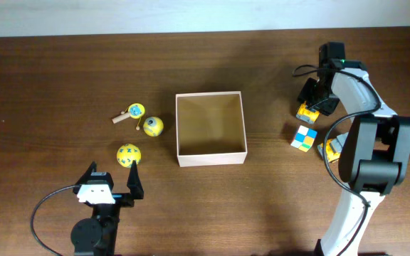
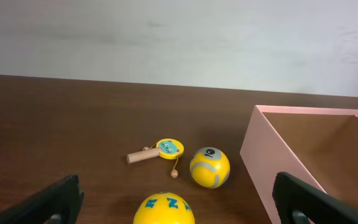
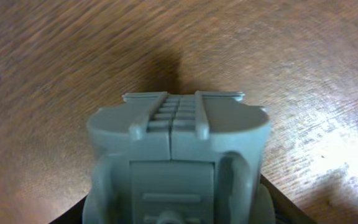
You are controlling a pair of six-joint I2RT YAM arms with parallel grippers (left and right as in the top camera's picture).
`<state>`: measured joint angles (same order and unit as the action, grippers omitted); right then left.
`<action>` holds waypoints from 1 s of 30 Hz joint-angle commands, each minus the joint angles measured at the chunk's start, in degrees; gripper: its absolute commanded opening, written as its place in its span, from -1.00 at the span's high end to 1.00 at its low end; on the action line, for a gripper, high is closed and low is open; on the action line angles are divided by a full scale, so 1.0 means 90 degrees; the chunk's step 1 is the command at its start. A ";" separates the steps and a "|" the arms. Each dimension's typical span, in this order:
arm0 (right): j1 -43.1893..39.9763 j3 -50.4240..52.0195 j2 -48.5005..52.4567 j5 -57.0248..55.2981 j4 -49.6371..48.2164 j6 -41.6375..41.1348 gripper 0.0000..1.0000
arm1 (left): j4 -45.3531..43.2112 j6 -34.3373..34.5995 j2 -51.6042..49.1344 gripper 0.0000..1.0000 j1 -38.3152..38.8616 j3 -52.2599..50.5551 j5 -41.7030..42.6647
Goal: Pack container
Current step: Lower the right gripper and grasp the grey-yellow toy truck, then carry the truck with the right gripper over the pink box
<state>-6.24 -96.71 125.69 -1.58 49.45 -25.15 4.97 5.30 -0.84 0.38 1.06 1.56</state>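
Note:
The container, a square open box with white walls and a tan inside, stands mid-table; its near corner shows in the left wrist view. My right gripper is at the far right, shut on a grey and yellow toy that rests on the table. The toy's grey body fills the right wrist view between the black fingers. My left gripper is open and empty, raised at the front left. A yellow ball with blue letters lies just ahead of its fingers.
A yellow ball with grey stripes and a small wooden rattle drum lie left of the box. A coloured puzzle cube and another yellow-grey toy lie right of it, near the right arm's base.

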 commanded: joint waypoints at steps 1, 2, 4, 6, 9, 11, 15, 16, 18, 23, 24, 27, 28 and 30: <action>-0.0019 -0.0126 0.0112 0.0306 0.0053 0.0918 -0.08 | 0.0005 -0.0121 0.0053 -0.98 -0.0032 -0.0032 0.0068; -0.0019 -0.0143 0.0112 0.0381 0.0051 0.1018 -0.08 | 0.0007 -0.0121 0.0053 -0.99 -0.0032 -0.0032 0.0070; -0.0019 -0.0221 0.0112 0.0510 0.0080 0.1229 -0.08 | 0.0007 -0.0121 0.0053 -0.99 -0.0032 -0.0032 0.0068; -0.0017 -0.0350 0.0109 0.0624 0.0168 0.1438 -0.08 | 0.0005 -0.0121 0.0053 -0.99 -0.0032 -0.0032 0.0070; -0.0019 -0.0619 0.0109 0.0634 0.0420 0.1467 -0.08 | 0.0007 -0.0121 0.0053 -0.99 -0.0032 -0.0032 0.0070; -0.0017 -0.0852 0.0109 0.0668 0.0619 0.1610 -0.08 | 0.0007 -0.0121 0.0053 -0.99 -0.0032 -0.0032 0.0070; -0.0017 -0.1438 0.0109 0.0682 0.1156 0.1778 -0.08 | 0.0005 -0.0121 0.0053 -0.99 -0.0032 -0.0032 0.0070; -0.0017 -0.1615 0.0109 0.0692 0.1319 0.1824 -0.08 | 0.0007 -0.0121 0.0053 -0.98 -0.0032 -0.0032 0.0070; -0.0012 -0.1974 0.0109 0.0855 0.1647 0.2013 -0.08 | 0.0007 -0.0121 0.0053 -0.99 -0.0032 -0.0032 0.0070; 0.0058 -0.2895 0.0107 0.1676 0.2448 0.2487 -0.08 | 0.0005 -0.0121 0.0053 -0.98 -0.0032 -0.0032 0.0070; 0.0092 -0.3099 0.0100 0.1960 0.2620 0.2623 -0.08 | 0.0007 -0.0121 0.0053 -0.99 -0.0032 -0.0032 0.0070; 0.0240 -0.3655 0.0097 0.2786 0.3113 0.3053 -0.08 | 0.0007 -0.0121 0.0053 -0.98 -0.0032 -0.0032 0.0070; 0.0296 -0.3806 0.0097 0.2982 0.3252 0.3138 -0.08 | 0.0007 -0.0121 0.0053 -0.99 -0.0032 -0.0032 0.0070; 0.0464 -0.4121 0.0078 0.3296 0.3504 0.3181 -0.08 | 0.0007 -0.0121 0.0053 -0.98 -0.0032 -0.0032 0.0070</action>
<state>-4.56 -129.49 126.34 18.90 79.53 -0.40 4.97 5.32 -0.84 0.38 1.06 1.56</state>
